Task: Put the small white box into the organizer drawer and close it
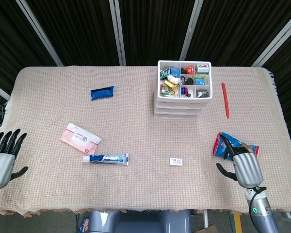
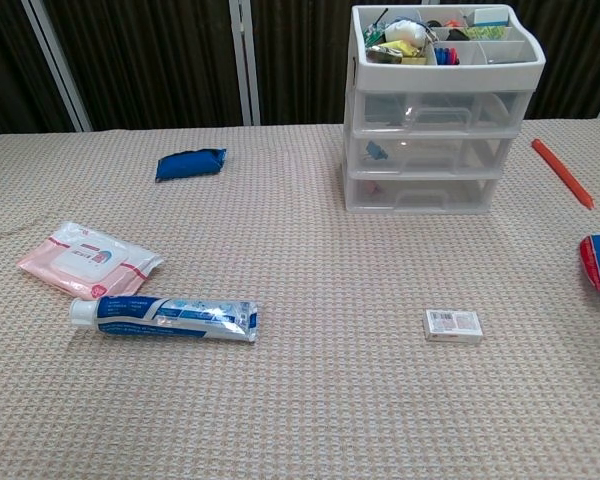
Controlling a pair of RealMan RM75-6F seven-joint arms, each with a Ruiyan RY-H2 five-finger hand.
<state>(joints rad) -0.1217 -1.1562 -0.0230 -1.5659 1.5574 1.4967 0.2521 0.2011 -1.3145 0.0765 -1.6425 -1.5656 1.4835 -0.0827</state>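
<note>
The beige woven tabletop [image 1: 136, 184] carries the white plastic three-drawer organizer [image 1: 184, 90] at 1 o'clock, all drawers closed, so nothing is done yet. The right hand [image 1: 241, 164], at 4 o'clock, curls its fingers on nothing; the left hand [image 1: 2, 155] at 8 o'clock (table edge) is spread, empty. The small white box [image 1: 176, 161] lies at 5 o'clock, open cloth all around it.
</note>
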